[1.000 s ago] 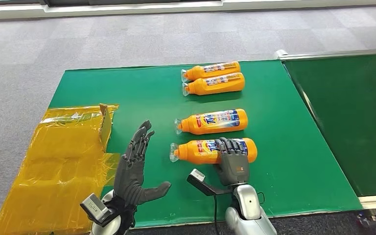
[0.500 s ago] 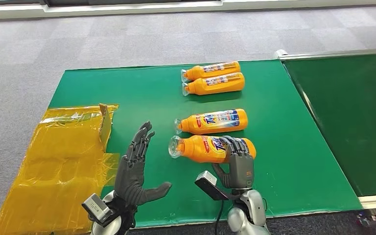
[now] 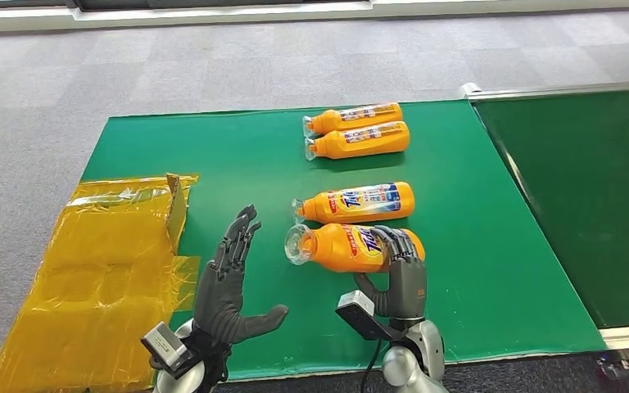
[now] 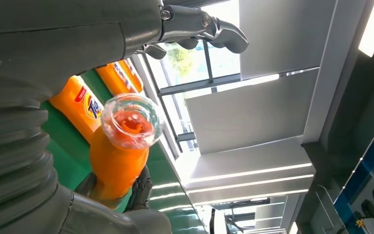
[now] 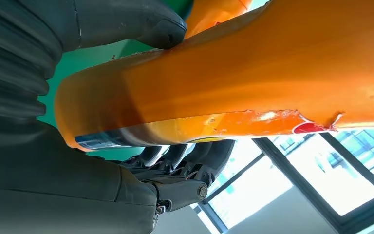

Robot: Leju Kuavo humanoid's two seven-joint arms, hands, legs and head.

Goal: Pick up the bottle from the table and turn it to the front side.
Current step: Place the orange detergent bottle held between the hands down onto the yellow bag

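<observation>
Near lower centre, right hand (image 3: 397,274) clamps the orange detergent bottle (image 3: 352,247); left hand (image 3: 228,282) spread, empty; the glossy bottle may slip while turning.

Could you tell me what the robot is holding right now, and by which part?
The right hand grips the nearest orange bottle around its base end; the left hand holds nothing.

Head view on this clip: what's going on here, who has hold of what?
The robot's right hand grips the nearest orange bottle around its base end, with the clear cap end pointing toward the left hand, which is open with fingers spread and holds nothing. Three more orange bottles lie on the green table: one just beyond the held bottle and a pair farther back. A yellow plastic sheet lies at the table's left.
</observation>
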